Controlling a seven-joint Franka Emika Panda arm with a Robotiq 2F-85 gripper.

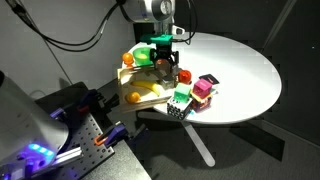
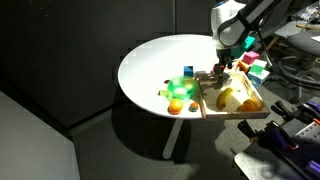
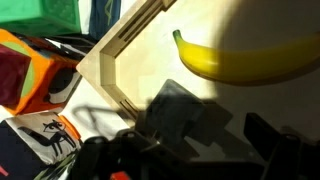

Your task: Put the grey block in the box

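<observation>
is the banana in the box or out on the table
In. The yellow banana lies on the floor of the shallow pale wooden box, inside its wall, in the wrist view.

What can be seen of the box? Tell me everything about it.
The box is a shallow tray of pale wood with low cream walls, lying flat at the edge of the round white table. A yellow banana lies on its floor. Coloured blocks sit just outside its wall. The hand hangs over it; whether the hand touches it cannot be told.
</observation>
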